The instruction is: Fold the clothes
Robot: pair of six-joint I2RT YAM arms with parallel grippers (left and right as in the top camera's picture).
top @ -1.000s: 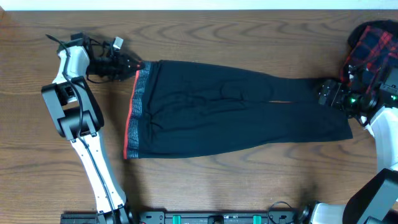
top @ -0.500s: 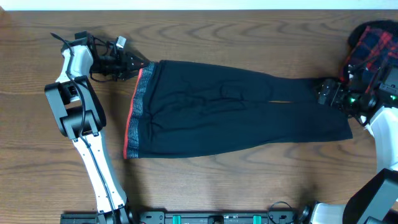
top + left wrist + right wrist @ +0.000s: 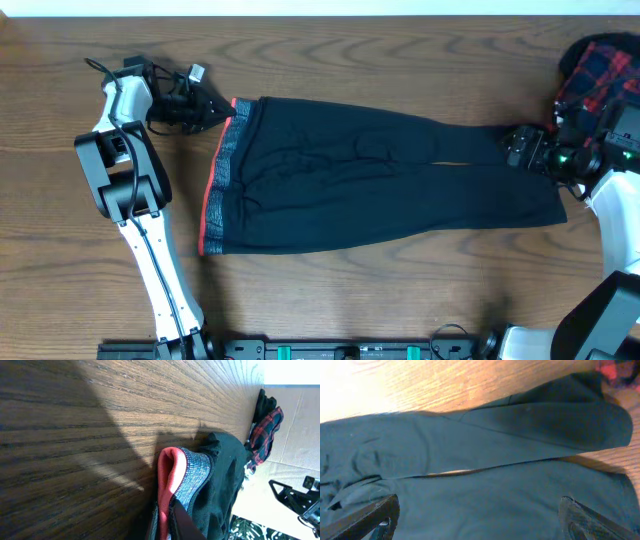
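Overhead: left gripper (image 3: pixel 222 108) clamped on the trousers' (image 3: pixel 380 185) waistband (image 3: pixel 222 150) corner, right gripper (image 3: pixel 512 147) gaping over the other end; that thin pinch might slip when lifted.

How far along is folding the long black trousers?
Done: the long black soft-fabric trousers lie spread flat on the wooden table, unfolded. In hand: the left gripper is shut on their red-edged waistband corner; the right gripper stands open at the leg ends. Left: every fold.
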